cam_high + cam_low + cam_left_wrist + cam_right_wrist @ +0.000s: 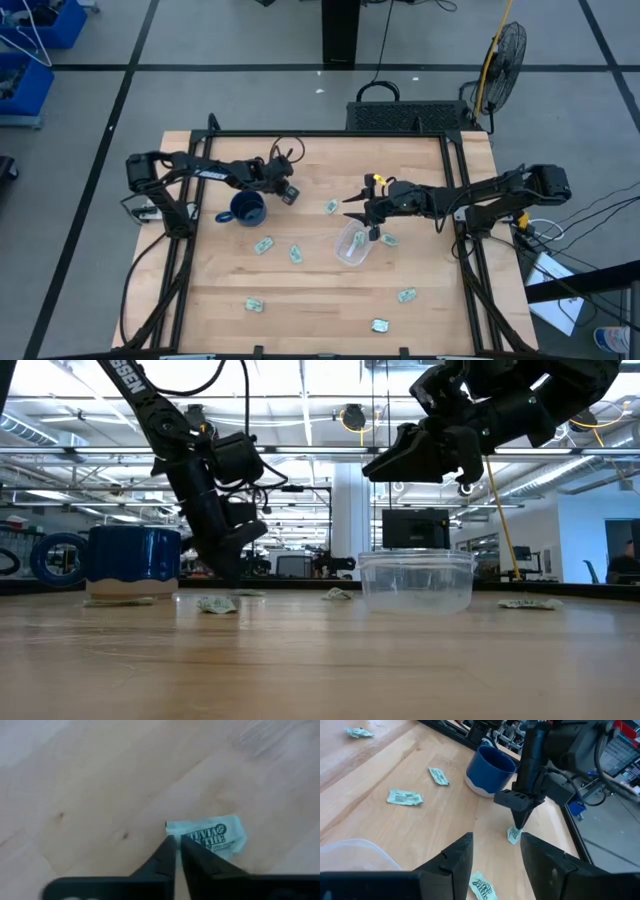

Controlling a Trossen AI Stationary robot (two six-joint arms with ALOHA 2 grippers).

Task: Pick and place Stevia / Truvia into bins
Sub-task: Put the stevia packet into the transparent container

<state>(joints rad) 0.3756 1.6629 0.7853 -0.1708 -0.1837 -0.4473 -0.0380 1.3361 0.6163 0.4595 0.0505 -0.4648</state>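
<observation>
Left end effector [176, 851] is just above one of nine packets [212, 837].

Left of centre in the high view, the dark left arm reaches rightward with its black two-finger left gripper [175, 851] pointed down, fingers nearly pinched together, while the dark right arm stretches leftward, its black right gripper [496, 851] raised, fingers spread apart.
</observation>
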